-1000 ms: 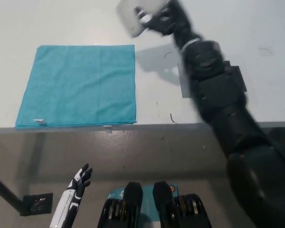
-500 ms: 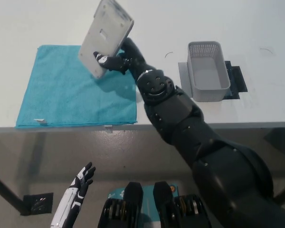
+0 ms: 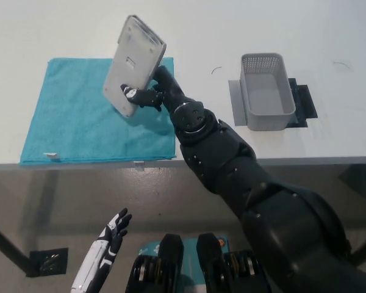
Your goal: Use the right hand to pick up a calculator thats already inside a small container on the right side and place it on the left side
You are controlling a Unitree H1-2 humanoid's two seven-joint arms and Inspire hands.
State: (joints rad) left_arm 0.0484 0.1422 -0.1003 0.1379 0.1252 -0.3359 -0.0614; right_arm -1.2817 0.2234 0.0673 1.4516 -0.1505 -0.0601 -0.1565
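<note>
Calculator (image 3: 134, 64) out of your emptied container (image 3: 266, 91), right hand (image 3: 151, 93) fingers pinching its lower edge above the cloth (image 3: 79, 116); release remains. Left hand (image 3: 110, 238) idles, fingers spread.

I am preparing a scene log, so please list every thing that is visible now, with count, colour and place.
calculator: one, light grey, held tilted above the cloth's right part, its back to the camera
cloth: one, turquoise, flat on the table's left side
container: one, grey, on the table's right side, nothing seen inside
mat: one, dark, under the container
table: one, white
right hand: black, gripping the calculator's lower edge
left hand: white, lower left, below the table edge, fingers apart
</note>
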